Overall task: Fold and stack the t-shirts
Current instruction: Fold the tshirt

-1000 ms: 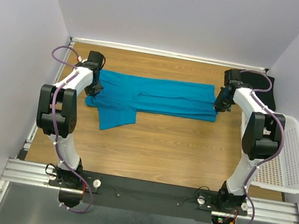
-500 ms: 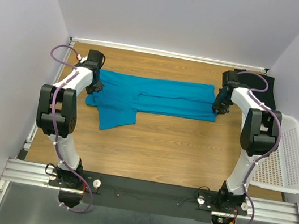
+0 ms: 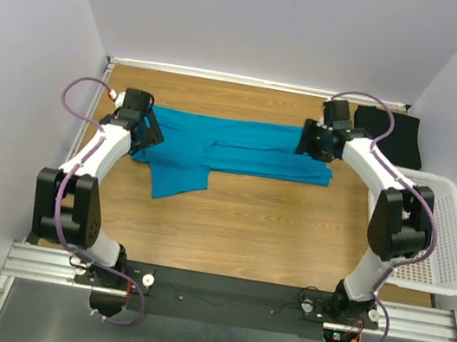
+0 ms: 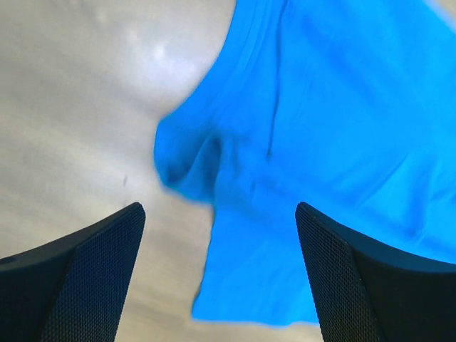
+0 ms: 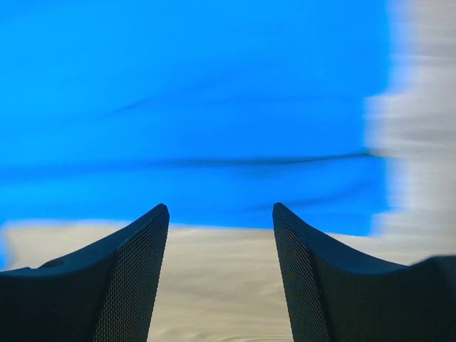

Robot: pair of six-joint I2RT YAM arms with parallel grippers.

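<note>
Left hand (image 4: 219, 208), right hand (image 5: 220, 206): now wide

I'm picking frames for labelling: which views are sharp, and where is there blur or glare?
Top external: sharp and evenly lit, the teal t-shirt crisp. Left wrist: shirt folds slightly soft, a pale glare patch on the table. Right wrist: sideways blur smears the shirt's right edge and the wood.

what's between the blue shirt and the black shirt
In the top view, the right arm crosses the gap between the blue shirt and the black shirt, above a narrow strip of bare wooden table.
</note>
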